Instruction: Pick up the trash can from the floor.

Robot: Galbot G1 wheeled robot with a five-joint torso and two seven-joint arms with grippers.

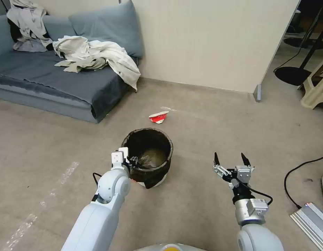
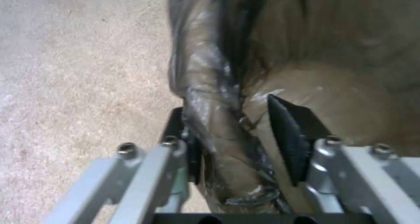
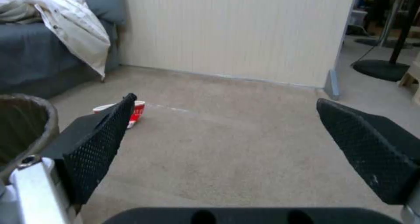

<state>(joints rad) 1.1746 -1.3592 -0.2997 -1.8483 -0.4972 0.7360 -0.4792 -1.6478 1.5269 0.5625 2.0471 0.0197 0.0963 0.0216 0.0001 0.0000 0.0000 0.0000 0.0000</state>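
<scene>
Left end effector (image 2: 236, 142) narrow astride trash can (image 1: 147, 157) rim, right end effector (image 1: 231, 161) wide.

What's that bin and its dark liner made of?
The trash can looks like smooth white plastic, judging by its bare base. Its liner seems thin glossy plastic film: it crinkles and shines where the left gripper straddles the rim.

Beige-grey floor (image 1: 210, 122) marked with faint white scuffs, trash can (image 1: 147, 157) stood on it near the middle, crushed red-and-white cup (image 1: 158, 116) laid beyond it, blue couch (image 1: 46, 80) set at far left, black cable (image 1: 301, 174) trailed at right
</scene>
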